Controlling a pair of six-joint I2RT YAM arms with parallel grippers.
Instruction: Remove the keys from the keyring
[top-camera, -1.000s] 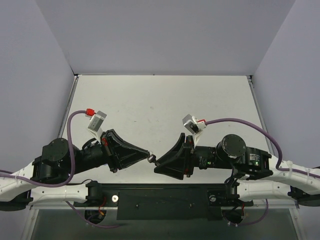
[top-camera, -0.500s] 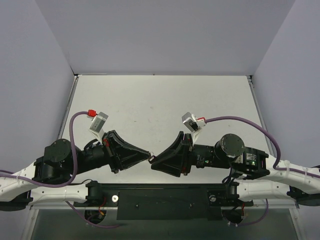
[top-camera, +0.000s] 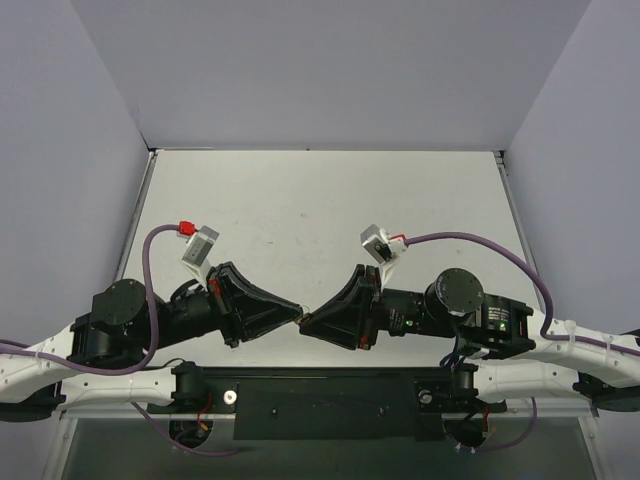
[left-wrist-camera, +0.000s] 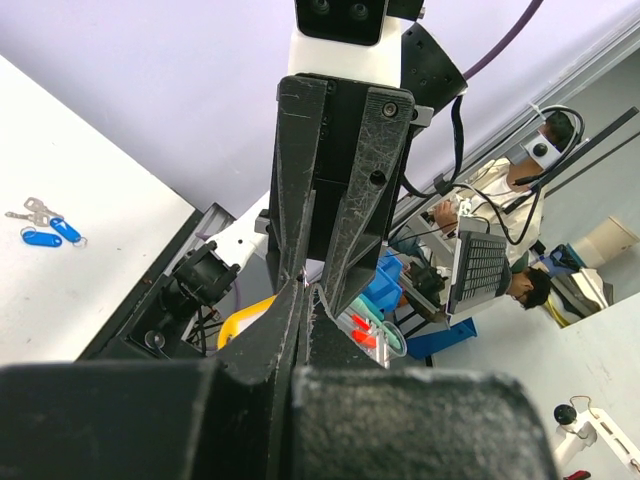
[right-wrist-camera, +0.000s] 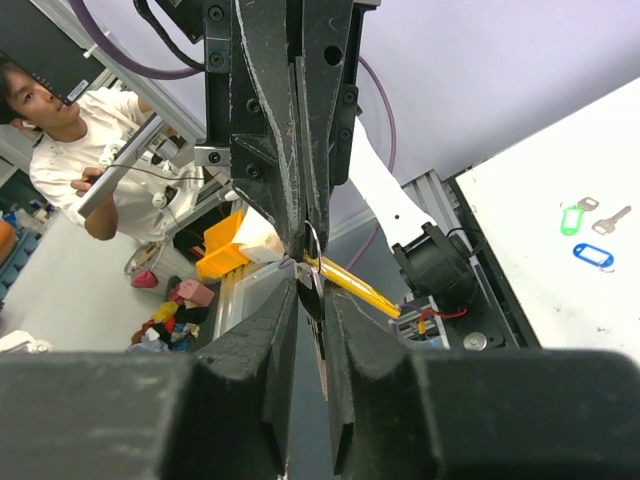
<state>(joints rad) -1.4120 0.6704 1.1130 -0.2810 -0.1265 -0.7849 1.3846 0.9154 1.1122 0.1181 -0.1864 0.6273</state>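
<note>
Grippers meet tip to tip over the white table's (top-camera: 300, 200) near edge. Left gripper (top-camera: 297, 312) is clamped tight on the thin metal keyring (right-wrist-camera: 313, 242). Right gripper (top-camera: 308, 322) is nearly closed on what looks like the small silver-grey key (right-wrist-camera: 321, 340). Likely reason for the opposed grip: one arm anchors the ring, the other works the key off the coil. Yellow tag not discernible.

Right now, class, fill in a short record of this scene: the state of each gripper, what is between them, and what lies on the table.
left gripper: jaws closed, tip to tip with the other
right gripper: jaws closed, pointing left
keyring: thin metal ring at the meeting tips; which gripper pinches it is unclear
key: not clearly made out
table: white
on table, left wrist view: two blue tags with silver keys
on table, right wrist view: green tag, silver key, single blue tag
</note>
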